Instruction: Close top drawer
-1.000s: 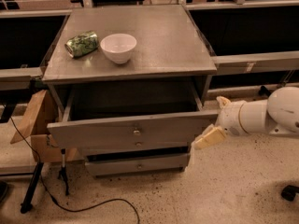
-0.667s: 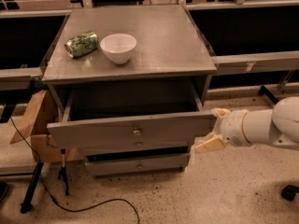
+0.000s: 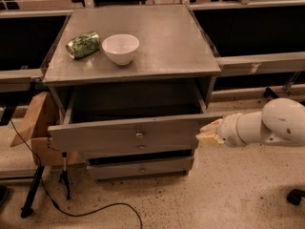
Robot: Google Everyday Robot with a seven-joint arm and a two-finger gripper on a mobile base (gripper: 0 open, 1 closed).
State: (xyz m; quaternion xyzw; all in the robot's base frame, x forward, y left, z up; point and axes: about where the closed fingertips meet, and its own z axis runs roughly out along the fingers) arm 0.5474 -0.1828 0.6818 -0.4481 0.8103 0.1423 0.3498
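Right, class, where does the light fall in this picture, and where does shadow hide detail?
Camera view: light falls brightest on the cabinet top and white bowl; camera view: the open top drawer is shadowed inside, its floor hard to read; camera view: the gripper, at the drawer front's right end, is well lit.

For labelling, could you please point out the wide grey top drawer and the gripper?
Wide grey top drawer (image 3: 95,137): camera view, left half of front panel.
Gripper (image 3: 206,133): camera view, yellowish tip at the drawer's right end.
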